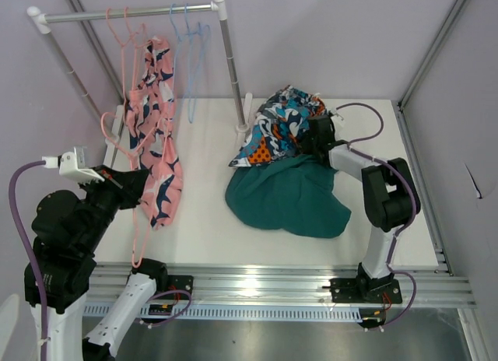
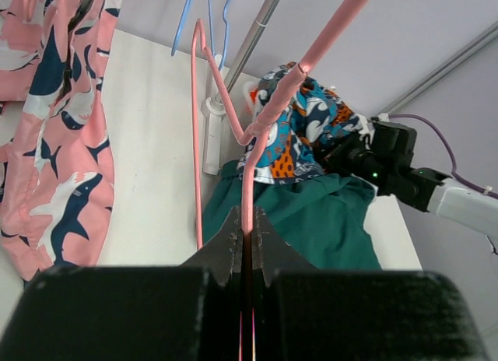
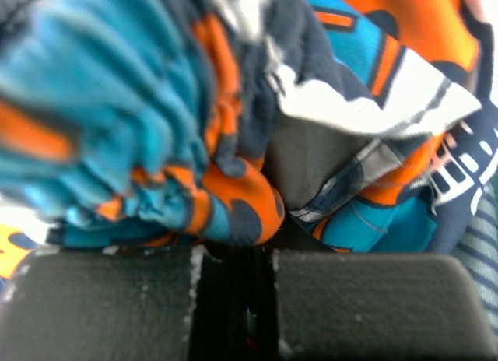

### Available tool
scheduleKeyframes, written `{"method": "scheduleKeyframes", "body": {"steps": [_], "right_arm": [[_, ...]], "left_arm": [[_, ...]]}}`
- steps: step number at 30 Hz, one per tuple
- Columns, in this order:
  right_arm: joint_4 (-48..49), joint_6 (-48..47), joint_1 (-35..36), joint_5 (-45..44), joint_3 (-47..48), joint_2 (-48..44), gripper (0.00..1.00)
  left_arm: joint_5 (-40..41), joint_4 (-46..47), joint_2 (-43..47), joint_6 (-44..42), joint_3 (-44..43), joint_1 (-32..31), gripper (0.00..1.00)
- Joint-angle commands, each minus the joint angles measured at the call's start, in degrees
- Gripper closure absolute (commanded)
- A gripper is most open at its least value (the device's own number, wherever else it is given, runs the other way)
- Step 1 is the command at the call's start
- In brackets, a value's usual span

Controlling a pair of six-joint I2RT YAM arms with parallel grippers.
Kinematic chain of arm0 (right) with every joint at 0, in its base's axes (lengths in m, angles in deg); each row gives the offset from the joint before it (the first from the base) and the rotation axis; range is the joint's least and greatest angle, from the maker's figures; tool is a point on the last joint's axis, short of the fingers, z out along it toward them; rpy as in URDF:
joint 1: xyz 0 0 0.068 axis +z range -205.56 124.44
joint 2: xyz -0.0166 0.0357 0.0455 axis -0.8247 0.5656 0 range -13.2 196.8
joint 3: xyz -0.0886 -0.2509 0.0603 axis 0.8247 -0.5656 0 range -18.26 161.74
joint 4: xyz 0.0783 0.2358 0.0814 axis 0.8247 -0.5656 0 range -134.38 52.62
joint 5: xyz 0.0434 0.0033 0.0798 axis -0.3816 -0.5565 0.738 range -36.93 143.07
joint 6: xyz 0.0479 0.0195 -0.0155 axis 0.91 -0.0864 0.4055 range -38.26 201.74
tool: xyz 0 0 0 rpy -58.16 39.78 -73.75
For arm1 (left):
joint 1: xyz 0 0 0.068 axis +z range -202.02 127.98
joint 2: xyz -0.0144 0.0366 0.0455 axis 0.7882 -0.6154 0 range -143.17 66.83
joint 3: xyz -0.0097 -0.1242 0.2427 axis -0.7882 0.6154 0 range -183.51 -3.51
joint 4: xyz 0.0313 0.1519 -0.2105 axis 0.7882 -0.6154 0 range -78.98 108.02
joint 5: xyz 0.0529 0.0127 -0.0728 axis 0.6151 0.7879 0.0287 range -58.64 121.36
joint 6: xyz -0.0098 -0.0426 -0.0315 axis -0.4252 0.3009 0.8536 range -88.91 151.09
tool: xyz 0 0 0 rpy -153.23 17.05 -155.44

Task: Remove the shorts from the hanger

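The pink shark-print shorts [image 1: 156, 155] hang at the left of the rack, down to the table; in the left wrist view they [image 2: 54, 143] fill the left side. My left gripper [image 1: 131, 188] is shut on the thin wire of a pink hanger [image 2: 247, 182], beside the shorts. The held wire looks bare in the left wrist view. My right gripper [image 1: 317, 135] is pushed into the navy, orange and blue print shorts [image 1: 276, 127], its fingers closed on a fold of that cloth [image 3: 241, 205]. Teal green shorts [image 1: 288, 194] lie in front of that pile.
The rack rail [image 1: 128, 15] carries pink hangers [image 1: 124, 30] and blue hangers [image 1: 191, 57]. Its right post [image 1: 231, 65] stands on a base [image 1: 245, 126] next to the cloth pile. White table [image 1: 206, 182] between the shorts. Grey walls and metal frame bars around.
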Motion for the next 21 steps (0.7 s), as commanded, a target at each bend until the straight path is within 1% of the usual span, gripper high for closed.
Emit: {"method": "scheduleKeyframes", "body": {"steps": [1,4,5,7,9,10,11,12,13,14,17,21], "right_arm": [[-9.5,-1.44,-7.05,-6.89,0.15,2.08,1.0],[-11.0,-1.0,-9.95,-11.88,0.85,0.51,1.0],[-11.01,-0.83,-12.14,-12.69,0.94,-0.72,1.0],[-10.83,-0.3,-14.17,-13.92,1.2,-1.78,1.0],[-10.04,-1.08,-16.81,-14.98,2.08,-2.84,0.91],[-9.95,-1.79,-17.6,-15.07,2.78,-3.01,0.83],[-8.82,-3.1,-18.39,-12.98,3.83,-3.01,0.53],[-7.76,-4.24,-19.36,-11.92,4.36,-3.19,0.32],[-5.93,-6.86,-19.54,-10.6,4.98,-3.36,0.13],[-5.12,-8.19,-19.72,-7.89,6.11,-3.45,0.01],[-2.93,-11.88,-19.37,-3.49,7.61,-4.85,0.01],[-1.25,-16.72,-17.0,-0.67,8.32,-9.24,0.01]], "left_arm": [[1.92,0.68,-0.22,-1.54,-1.84,-0.34,1.0],[1.75,0.95,-0.57,-1.54,-1.49,-0.34,1.0],[1.57,1.12,-0.75,-1.37,-1.4,-0.34,1.0],[1.4,1.3,-0.92,-1.28,-1.4,-0.34,1.0],[1.31,1.3,-1.1,-1.19,-1.58,-0.34,1.0],[1.31,1.3,-1.1,-1.19,-1.58,-0.34,1.0],[1.22,1.38,-1.19,-1.19,-1.58,-0.34,1.0],[1.22,1.39,-1.28,-1.19,-1.66,-0.34,1.0],[1.22,1.3,-1.36,-1.19,-1.75,-0.34,1.0],[1.39,1.38,-1.37,-1.28,-1.67,-0.34,1.0],[1.4,1.56,-1.54,-1.19,-1.58,-0.42,1.0],[1.22,1.65,-1.28,-0.93,-1.14,-0.34,1.0]]}}
